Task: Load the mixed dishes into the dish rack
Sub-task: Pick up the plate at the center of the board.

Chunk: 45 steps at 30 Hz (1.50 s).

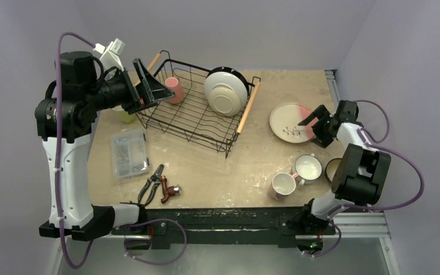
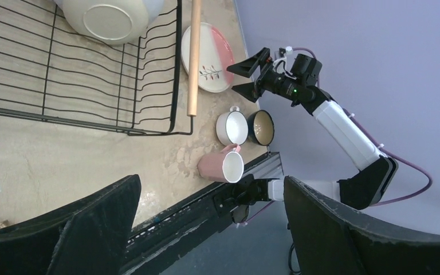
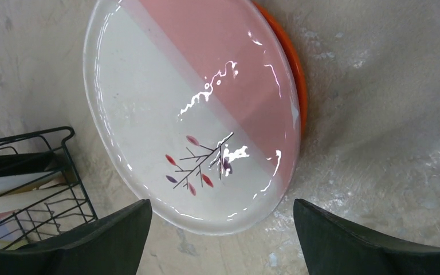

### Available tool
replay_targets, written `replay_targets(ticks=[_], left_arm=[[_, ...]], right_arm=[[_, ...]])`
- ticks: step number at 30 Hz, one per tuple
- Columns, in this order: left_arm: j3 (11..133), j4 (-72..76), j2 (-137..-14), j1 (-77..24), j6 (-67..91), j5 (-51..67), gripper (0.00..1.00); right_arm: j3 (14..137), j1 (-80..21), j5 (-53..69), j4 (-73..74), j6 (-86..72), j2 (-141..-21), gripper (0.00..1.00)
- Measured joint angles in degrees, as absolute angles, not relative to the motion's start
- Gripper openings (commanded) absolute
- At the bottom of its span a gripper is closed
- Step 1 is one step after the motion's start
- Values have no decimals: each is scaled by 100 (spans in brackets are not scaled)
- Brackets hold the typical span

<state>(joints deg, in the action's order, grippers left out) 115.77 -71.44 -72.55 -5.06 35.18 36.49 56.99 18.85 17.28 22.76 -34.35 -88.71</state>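
On the table (image 1: 229, 172) at 5 o'clock sit a pink mug (image 1: 282, 185), a white mug (image 1: 307, 167) and a dark bowl (image 1: 333, 168). At 3 o'clock the right end effector (image 3: 220, 201), fingers spread, hovers over a pink-and-white plate (image 1: 291, 121) stacked on a red plate (image 3: 298, 74). Farther back, at 11 o'clock, the rack (image 1: 197, 123) holds a cream plate (image 1: 225, 91) on edge and a second pink mug (image 1: 173, 89), and the left end effector (image 2: 211, 183) is spread wide over its left end.
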Motion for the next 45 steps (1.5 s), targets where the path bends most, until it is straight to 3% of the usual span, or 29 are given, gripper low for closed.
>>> replay_targets(ticks=[17,23,31,45], left_arm=[[11896,-7076,-7754,-506,3597,3798,93],[11904,-7078,-7797,-506,3594,3813,93],[11907,-7078,-7797,-506,3599,3817,93],[11904,-6952,-7795,-506,3741,3837,92]], right_arm=[[4834,2067,2707,991,-3492,-9190,89],[4410,2163,3236,217,-3699,-9327,83],[4049,2335,3708,-580,-3988,-9439,68],[3892,2650,3767,-744,-4110,-9636,30]])
